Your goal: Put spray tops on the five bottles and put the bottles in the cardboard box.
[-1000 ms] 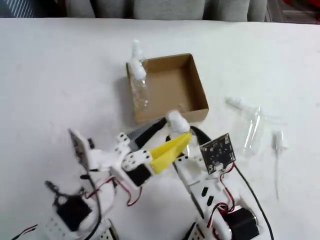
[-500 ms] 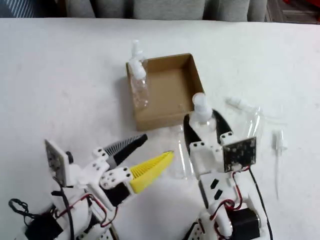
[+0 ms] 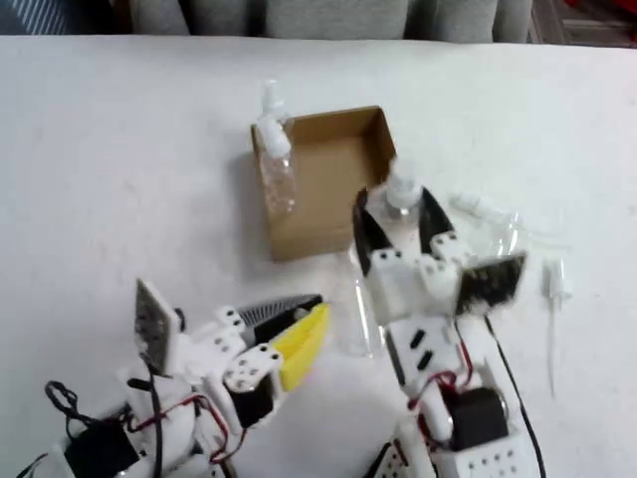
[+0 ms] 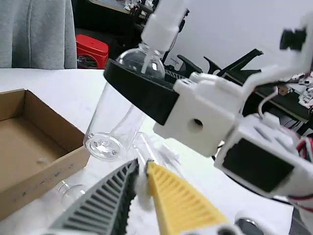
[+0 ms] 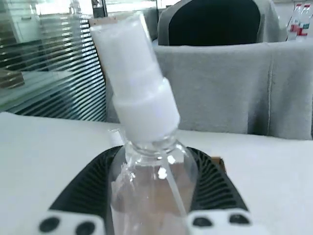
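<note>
Left end effector sits at 7 o'clock on the worktop, jaws nearly together and gripping nothing. The lying bottle, spray top fitted, rests along the 9 o'clock wall of the cardboard box. Right end effector is clamped on the held bottle, spray top fitted, at the box's 3 o'clock edge.

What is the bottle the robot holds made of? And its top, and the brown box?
The bottle looks like clear, shiny plastic: you see right through it, and it glints. Its spray top seems smooth white plastic, not see-through. The box looks like plain brown cardboard, dull, with thin flat walls.
</note>
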Motion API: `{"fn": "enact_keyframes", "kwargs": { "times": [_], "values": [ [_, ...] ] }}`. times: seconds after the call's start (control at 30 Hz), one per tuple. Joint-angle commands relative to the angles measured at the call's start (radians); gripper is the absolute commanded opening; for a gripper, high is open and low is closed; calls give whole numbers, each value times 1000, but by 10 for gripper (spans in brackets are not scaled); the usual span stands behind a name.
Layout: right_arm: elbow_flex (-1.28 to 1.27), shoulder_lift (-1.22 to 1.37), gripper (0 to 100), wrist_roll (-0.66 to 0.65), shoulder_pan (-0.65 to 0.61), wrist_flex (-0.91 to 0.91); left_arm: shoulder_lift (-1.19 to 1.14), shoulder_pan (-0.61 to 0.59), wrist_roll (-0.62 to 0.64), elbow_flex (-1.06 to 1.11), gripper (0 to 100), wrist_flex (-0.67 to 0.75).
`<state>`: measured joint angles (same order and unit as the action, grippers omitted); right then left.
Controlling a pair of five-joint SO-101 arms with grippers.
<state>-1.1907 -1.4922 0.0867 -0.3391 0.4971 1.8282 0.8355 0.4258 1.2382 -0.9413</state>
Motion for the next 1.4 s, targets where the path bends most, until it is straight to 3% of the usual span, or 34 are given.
{"fn": "enact_keyframes", "kwargs": {
  "times": [0.0,0.2,0.4,0.73,1.0,1.2,1.37],
  "values": [
    [170,171,15,60,-50,-12,4,19,-43,68,45,71],
    [402,361,15,94,-142,147,4,15,-44,252,20,321],
    [440,380,15,86,-225,229,4,12,-44,342,20,411],
    [445,328,15,84,-226,341,4,-85,-44,454,20,591],
    [443,251,15,52,-226,418,2,-85,-44,456,20,595],
    [437,282,15,29,-214,374,2,-77,-44,456,20,595],
    [436,390,15,29,-82,255,4,-76,-43,456,20,555]
  ]
}}
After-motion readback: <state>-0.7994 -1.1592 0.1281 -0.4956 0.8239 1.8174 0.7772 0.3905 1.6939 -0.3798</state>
